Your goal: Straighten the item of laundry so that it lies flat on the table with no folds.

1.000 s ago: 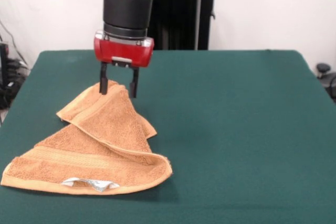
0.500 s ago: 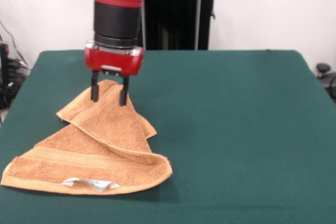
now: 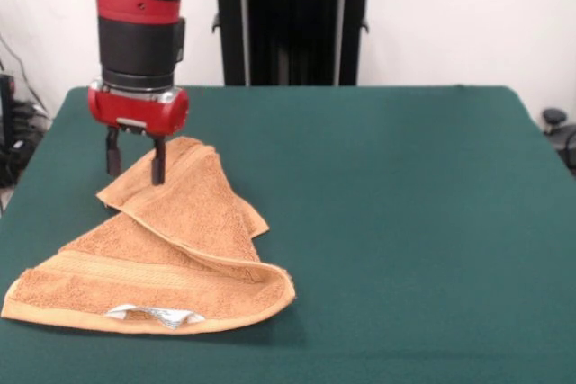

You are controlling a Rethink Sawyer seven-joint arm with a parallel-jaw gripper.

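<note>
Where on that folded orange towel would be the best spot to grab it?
Probably the upper flap's corner at the left of the towel, taken from above by the open gripper. That flap lies doubled over the lower layer, so lifting its corner should unfold it.

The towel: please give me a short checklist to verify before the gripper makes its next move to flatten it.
1. Towel lies flat: not ok, a flap is folded over the lower layer.
2. Gripper open: ok, fingers apart.
3. Gripper holds nothing: ok.
4. Gripper above a towel corner: ok, near the folded flap's far left edge.
5. Free table space for unfolding: ok.
6. Fingertips touching cloth: cannot tell.
</note>
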